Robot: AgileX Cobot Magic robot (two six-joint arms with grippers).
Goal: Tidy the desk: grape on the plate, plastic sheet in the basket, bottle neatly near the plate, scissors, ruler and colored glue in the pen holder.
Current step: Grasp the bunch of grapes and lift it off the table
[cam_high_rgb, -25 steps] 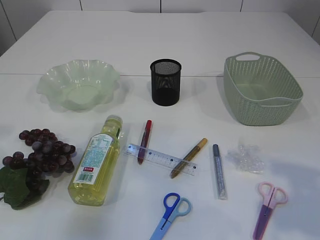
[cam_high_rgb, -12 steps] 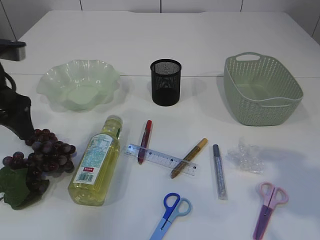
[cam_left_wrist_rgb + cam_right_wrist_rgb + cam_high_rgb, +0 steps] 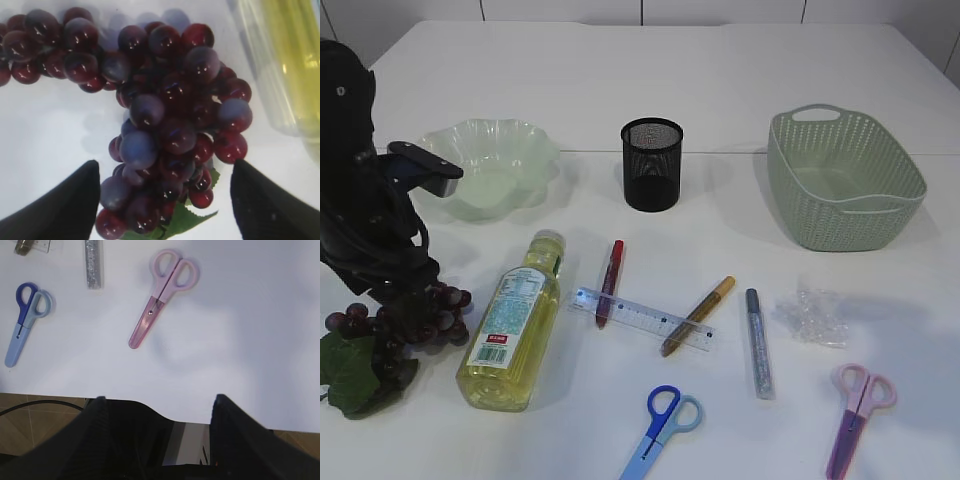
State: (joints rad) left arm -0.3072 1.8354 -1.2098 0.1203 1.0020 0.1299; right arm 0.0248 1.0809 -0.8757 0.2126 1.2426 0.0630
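Note:
My left gripper [image 3: 405, 300] is open low over the purple grape bunch [image 3: 410, 310], its fingers [image 3: 162, 172] either side of the grapes [image 3: 165, 120]. The green plate [image 3: 480, 165] is behind it. The yellow bottle [image 3: 512, 325] lies beside the grapes. The clear ruler [image 3: 640, 318] lies over red [image 3: 610, 280] and gold [image 3: 698, 315] glue pens, with a silver one [image 3: 757, 342] to the right. Blue scissors [image 3: 662, 428] and pink scissors [image 3: 855, 415] lie near the front. The crumpled plastic sheet [image 3: 812, 315] lies before the basket [image 3: 845, 180]. The black pen holder [image 3: 651, 165] stands mid-table. My right gripper [image 3: 157, 405] is open, over the front edge.
The right wrist view shows the pink scissors [image 3: 162, 295], blue scissors [image 3: 25, 320] and silver glue pen [image 3: 93, 265] on the white table, with floor beyond the front edge. The bottle [image 3: 280, 65] is close to the right of the grapes.
My left arm has come in from the left edge and dropped over the grape bunch. Nothing on the table has moved.

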